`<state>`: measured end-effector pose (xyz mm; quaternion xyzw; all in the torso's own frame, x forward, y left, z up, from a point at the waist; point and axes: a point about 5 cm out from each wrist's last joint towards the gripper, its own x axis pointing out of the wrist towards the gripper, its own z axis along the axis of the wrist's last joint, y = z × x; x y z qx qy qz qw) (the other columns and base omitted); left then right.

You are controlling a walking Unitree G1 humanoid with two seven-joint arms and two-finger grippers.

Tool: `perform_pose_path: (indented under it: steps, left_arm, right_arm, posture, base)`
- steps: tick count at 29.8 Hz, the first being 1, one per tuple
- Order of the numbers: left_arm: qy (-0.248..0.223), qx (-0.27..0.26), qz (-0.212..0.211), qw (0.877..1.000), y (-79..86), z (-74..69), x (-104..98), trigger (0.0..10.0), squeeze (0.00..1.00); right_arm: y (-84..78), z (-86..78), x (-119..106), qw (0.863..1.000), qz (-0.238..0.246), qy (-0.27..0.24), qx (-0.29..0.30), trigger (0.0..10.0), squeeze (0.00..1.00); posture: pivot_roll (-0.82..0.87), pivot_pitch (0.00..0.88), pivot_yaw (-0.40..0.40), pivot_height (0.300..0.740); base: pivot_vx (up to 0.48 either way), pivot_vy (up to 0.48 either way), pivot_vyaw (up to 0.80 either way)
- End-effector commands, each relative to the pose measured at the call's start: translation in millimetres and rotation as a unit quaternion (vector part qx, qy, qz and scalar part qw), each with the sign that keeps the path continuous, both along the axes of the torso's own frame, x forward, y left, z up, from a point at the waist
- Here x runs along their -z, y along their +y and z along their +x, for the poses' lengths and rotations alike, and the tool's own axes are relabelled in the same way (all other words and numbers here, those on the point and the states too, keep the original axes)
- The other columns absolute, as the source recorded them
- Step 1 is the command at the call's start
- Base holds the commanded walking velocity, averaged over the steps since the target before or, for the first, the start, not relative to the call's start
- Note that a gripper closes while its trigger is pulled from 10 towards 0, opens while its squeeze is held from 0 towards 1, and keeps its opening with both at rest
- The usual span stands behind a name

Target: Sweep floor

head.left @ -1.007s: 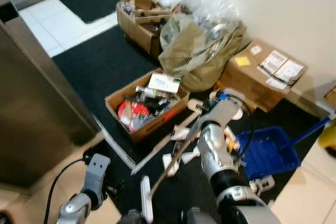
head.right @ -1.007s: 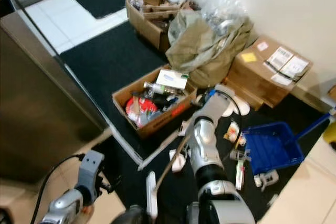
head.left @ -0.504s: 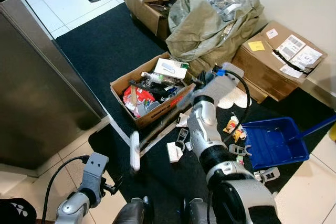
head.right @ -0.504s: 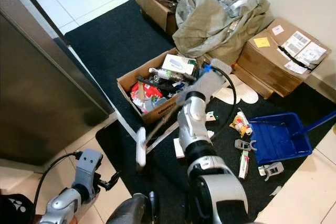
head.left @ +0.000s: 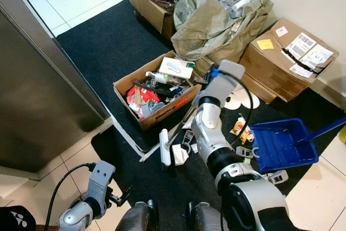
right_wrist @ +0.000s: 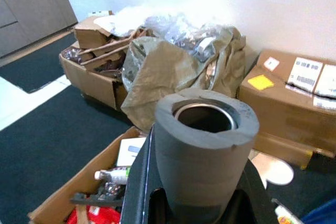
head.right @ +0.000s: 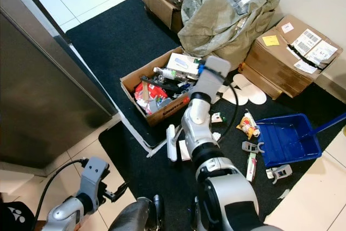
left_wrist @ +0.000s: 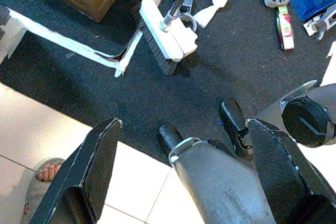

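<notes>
My right gripper point(right_wrist: 194, 203) is shut on the grey foam grip point(right_wrist: 206, 140) of a broom. The metal handle slants down from my right gripper point(head.left: 201, 102) to the white broom head point(head.left: 165, 147), which rests on the black mat point(head.left: 108, 52). Litter lies to its right: white paper scraps point(head.left: 181, 155), a snack wrapper point(head.left: 240, 129), grey clips point(head.left: 244, 152). A blue dustpan point(head.left: 281, 144) lies further right. My left gripper point(head.left: 121, 196) hangs open low at the left, holding nothing; its fingers point(left_wrist: 92, 166) stand wide apart above the floor.
An open cardboard box point(head.left: 154, 93) of rubbish stands just behind the broom. A tan sack point(head.left: 216, 20) and sealed boxes point(head.left: 289, 55) line the wall. A steel cabinet point(head.left: 38, 96) stands on the left. A person's sandalled toes point(left_wrist: 50, 171) are on the tiles.
The broom head has swept rightwards across the mat, from the mat's left edge to beside the white scraps. Since a second ago the camera has also shifted.
</notes>
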<state>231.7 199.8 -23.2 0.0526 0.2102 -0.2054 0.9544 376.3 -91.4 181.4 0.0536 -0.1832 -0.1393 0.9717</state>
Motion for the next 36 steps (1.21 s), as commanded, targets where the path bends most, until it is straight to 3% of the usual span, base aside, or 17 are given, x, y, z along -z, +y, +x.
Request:
perform_pose_path:
  steps: [1,2,5,11,12,15,17,24,29,36]
  left_arm:
    - [0.018,0.001,0.002,1.000,5.0,-13.1,7.4,10.0,0.00]
    - [0.018,0.001,0.002,1.000,5.0,-13.1,7.4,10.0,0.00]
    - [0.018,0.006,0.001,1.000,5.0,-14.6,7.3,10.0,0.00]
    - [0.018,0.011,0.000,1.000,3.7,-16.1,7.5,10.0,0.00]
    - [0.018,0.013,0.000,1.000,2.8,-16.5,7.7,10.0,0.00]
    - [0.019,0.015,0.000,1.000,2.2,-16.7,7.8,10.0,0.00]
    - [0.019,0.017,0.000,1.000,1.5,-16.7,7.7,10.0,0.00]
    - [0.018,0.018,0.000,1.000,2.1,-15.9,7.0,10.0,0.00]
    - [0.019,0.017,0.000,1.000,2.4,-15.3,6.7,10.0,0.00]
    - [0.022,0.016,-0.006,1.000,-3.2,-12.9,7.7,10.0,0.00]
  right_arm:
    - [-15.6,-1.5,7.4,0.997,-0.067,0.000,0.028,10.0,0.00]
    - [-15.6,-1.5,7.4,0.997,-0.067,0.000,0.028,10.0,0.00]
    - [-39.2,1.5,-2.2,0.991,-0.111,-0.021,0.070,10.0,0.00]
    - [-58.4,3.4,-11.0,0.984,-0.138,-0.036,0.106,10.0,0.00]
    - [-69.0,3.9,-14.7,0.979,-0.154,-0.039,0.125,10.0,0.00]
    - [-77.1,3.9,-17.2,0.974,-0.172,-0.042,0.143,10.0,0.00]
    - [-96.8,1.8,-17.3,0.965,-0.187,-0.038,0.181,10.0,0.00]
    - [-123.1,-3.2,-19.0,0.947,-0.219,-0.039,0.231,10.0,0.00]
    - [-127.0,-3.1,-24.2,0.946,-0.216,-0.047,0.236,10.0,0.00]
    - [-117.0,1.3,-41.1,0.959,-0.181,-0.083,0.202,10.0,0.00]
  posture:
    - [0.15,0.393,0.099,0.740]
    - [0.15,0.393,0.099,0.740]
    - [0.15,0.390,0.101,0.740]
    - [0.16,0.384,0.104,0.740]
    - [0.15,0.377,0.102,0.740]
    - [0.15,0.377,0.102,0.740]
    - [0.15,0.369,0.101,0.740]
    - [0.15,0.356,0.102,0.740]
    - [0.14,0.353,0.101,0.740]
    - [0.11,0.345,0.098,0.740]
  base:
    - [0.000,0.000,0.00]
    - [0.000,0.000,0.00]
    - [0.000,0.000,0.00]
    - [0.000,0.000,0.00]
    - [0.000,0.000,0.00]
    - [0.000,0.000,0.00]
    - [0.000,0.000,0.00]
    - [0.000,0.000,0.00]
    - [0.000,0.000,0.00]
    - [0.000,0.000,0.00]
